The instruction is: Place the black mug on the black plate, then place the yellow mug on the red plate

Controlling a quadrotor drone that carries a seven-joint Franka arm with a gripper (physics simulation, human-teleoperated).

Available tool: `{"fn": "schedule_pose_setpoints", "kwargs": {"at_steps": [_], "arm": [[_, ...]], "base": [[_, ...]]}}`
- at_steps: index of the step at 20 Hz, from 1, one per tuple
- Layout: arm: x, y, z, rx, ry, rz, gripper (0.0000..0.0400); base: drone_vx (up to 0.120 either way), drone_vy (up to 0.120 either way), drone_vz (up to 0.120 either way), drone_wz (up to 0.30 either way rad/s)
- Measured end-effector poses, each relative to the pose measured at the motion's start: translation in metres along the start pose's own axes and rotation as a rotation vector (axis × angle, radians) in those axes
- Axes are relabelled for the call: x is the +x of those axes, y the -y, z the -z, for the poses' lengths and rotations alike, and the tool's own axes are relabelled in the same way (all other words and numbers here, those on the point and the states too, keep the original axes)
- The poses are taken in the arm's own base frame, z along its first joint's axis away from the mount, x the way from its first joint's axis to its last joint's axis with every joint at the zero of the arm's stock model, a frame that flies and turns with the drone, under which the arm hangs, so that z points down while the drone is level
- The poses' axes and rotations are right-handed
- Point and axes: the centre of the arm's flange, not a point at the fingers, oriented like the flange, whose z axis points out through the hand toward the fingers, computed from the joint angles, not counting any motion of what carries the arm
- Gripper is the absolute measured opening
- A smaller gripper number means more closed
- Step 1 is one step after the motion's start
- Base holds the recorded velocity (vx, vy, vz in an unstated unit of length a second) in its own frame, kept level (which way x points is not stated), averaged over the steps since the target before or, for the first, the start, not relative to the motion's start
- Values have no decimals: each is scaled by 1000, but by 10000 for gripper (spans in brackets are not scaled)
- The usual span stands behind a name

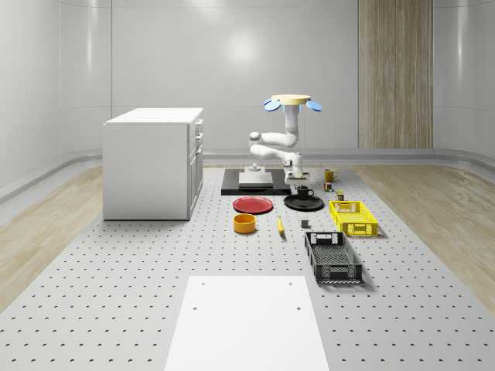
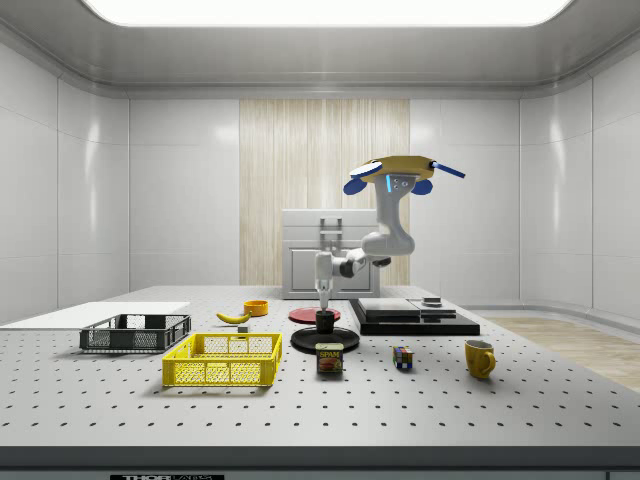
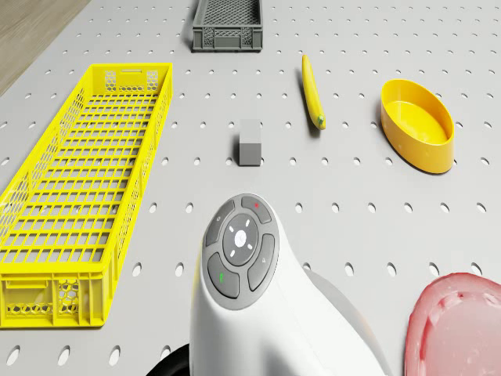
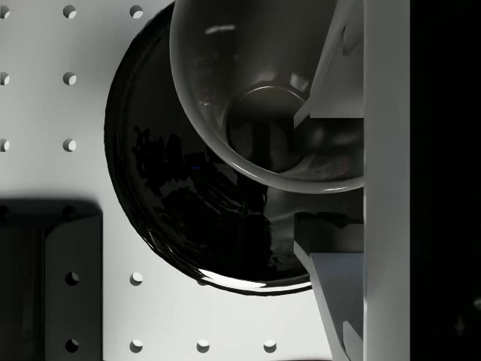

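You had the drone [image 1: 291,100] hovering in the air over the far end of the table, with its white arm reaching down. The two-finger gripper [image 4: 301,184] hung right over the shiny black mug [image 4: 225,75], and the mug sat on the round black plate [image 4: 173,210].

The fingers [image 4: 338,68] stood wide apart and held nothing. One looked to be inside the cup and the other outside its wall (with a gap on both sides, as far as I could tell).

Here is what could have gone wrong. If you had lifted crookedly, a finger could have caught the rim and tipped the mug over or dragged it off the plate.

The small yellow mug [image 1: 330,175] stood well apart from the flat red plate [image 1: 253,204], so that part was not yet done.
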Motion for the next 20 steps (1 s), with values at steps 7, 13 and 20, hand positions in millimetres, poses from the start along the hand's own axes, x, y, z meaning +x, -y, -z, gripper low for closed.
{"fn": "schedule_pose_setpoints", "kwargs": {"at_steps": [7,13,20], "arm": [[0,0,-19,0,0,0,251],[0,0,-5,0,0,0,367],[0,0,20,0,0,0,394]], "base": [[0,0,0,0],[0,0,0,0],[0,0,80,0]]}}
